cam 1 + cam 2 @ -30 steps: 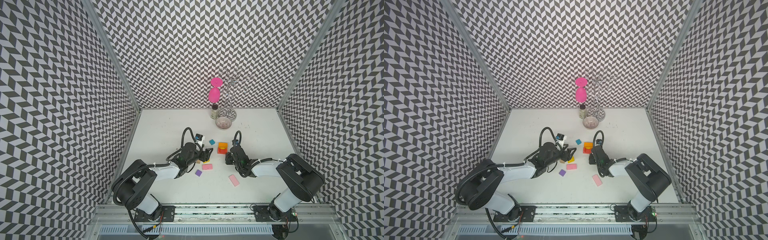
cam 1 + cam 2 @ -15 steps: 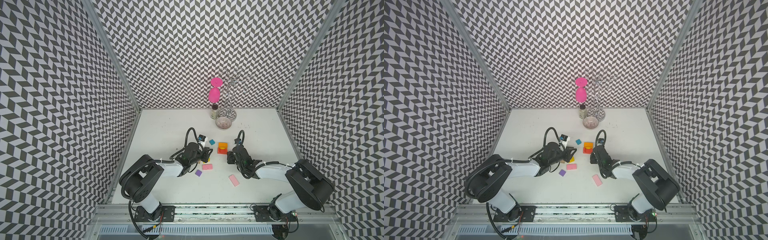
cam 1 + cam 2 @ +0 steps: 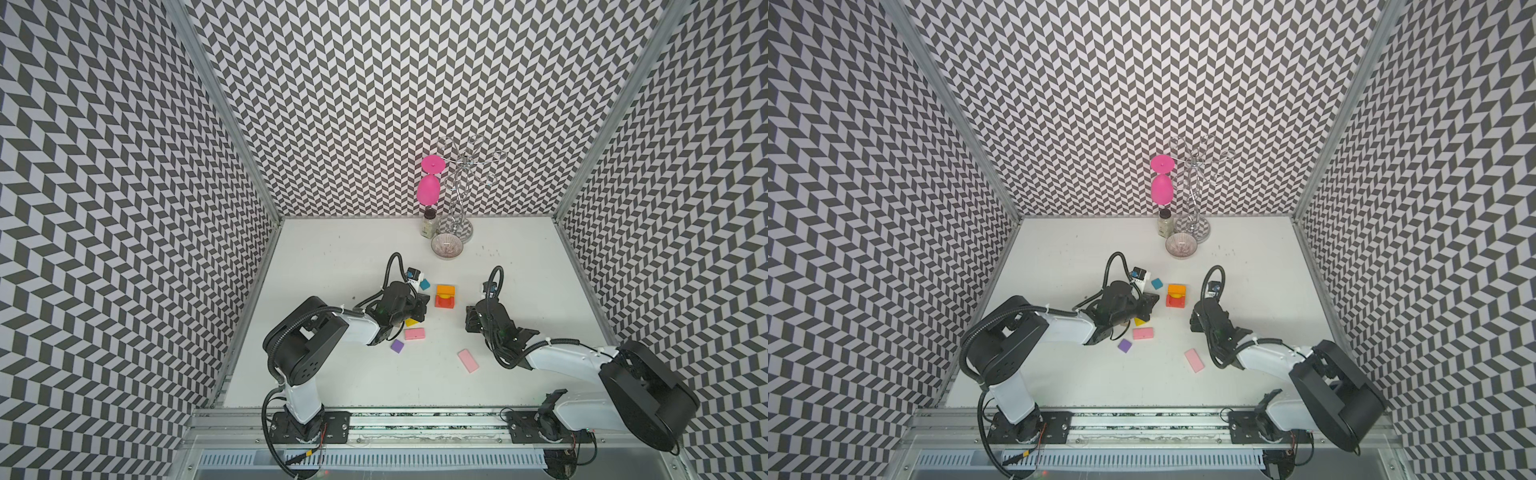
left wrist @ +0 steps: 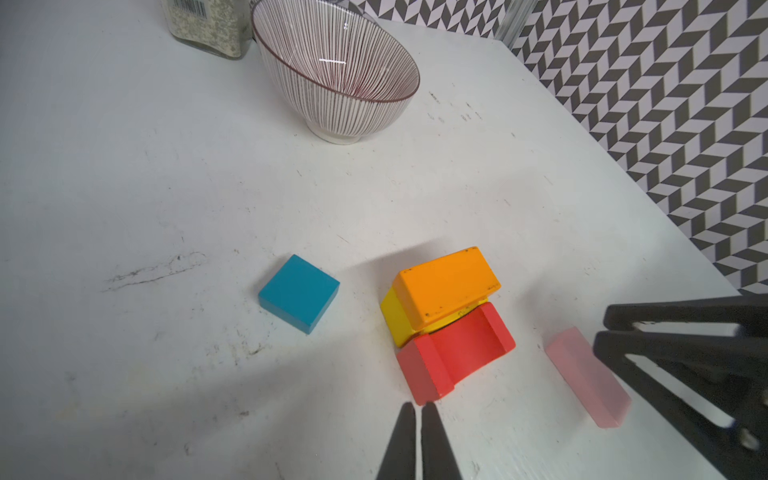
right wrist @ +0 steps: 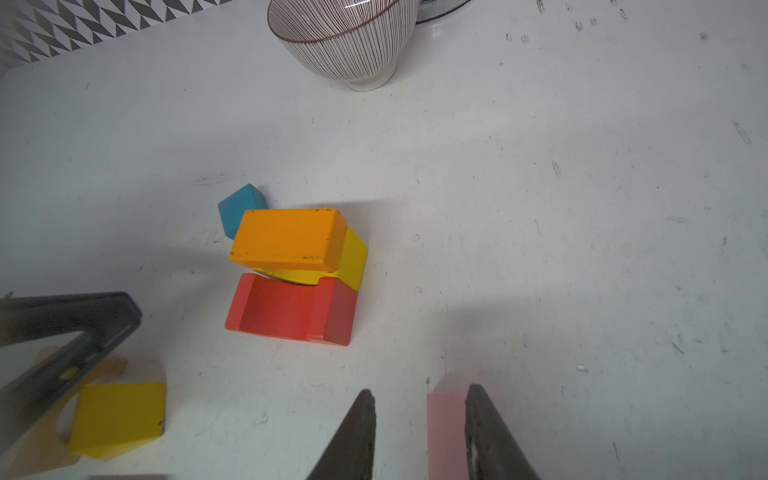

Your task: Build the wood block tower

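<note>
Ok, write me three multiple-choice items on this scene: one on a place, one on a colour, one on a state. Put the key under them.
1. Where does the teal block lie?
A) on the table, beside the stack
B) on top of that stack
C) in the bowl

2. What colour is the top block of the stack?
A) purple
B) red
C) orange

3. How does the left claw stand?
A) wide open
B) shut, with nothing in it
C) shut on the teal block

Key:
1 A, since it rests flat on the table next to the stack in the left wrist view.
2 C, since the uppermost piece is orange in both wrist views.
3 B, since its fingers meet with no gap and hold nothing.
</note>
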Available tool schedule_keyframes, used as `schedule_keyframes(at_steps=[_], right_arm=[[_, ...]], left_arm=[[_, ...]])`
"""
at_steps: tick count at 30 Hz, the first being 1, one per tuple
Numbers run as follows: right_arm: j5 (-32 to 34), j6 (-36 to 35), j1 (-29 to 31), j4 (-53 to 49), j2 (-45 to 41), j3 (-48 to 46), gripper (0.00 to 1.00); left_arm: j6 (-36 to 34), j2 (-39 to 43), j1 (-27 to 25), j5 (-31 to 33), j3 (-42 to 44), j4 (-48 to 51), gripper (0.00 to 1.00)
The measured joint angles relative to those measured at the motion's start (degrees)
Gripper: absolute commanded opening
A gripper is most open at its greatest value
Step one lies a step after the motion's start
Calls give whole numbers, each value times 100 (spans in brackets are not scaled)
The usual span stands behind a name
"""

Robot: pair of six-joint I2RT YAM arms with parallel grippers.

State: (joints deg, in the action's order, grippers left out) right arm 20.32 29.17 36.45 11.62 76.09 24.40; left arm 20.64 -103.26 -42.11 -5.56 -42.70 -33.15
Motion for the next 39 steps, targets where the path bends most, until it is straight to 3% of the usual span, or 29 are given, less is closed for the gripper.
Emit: schedule_keyframes(at_steps=[15, 39], right_arm=[[66, 44, -22, -2, -44, -81, 36], [66, 48, -26, -4, -46, -101, 40]], left_arm=[[2, -634, -170, 234, -621, 306, 2], [4, -699, -177, 284, -697, 496, 1]])
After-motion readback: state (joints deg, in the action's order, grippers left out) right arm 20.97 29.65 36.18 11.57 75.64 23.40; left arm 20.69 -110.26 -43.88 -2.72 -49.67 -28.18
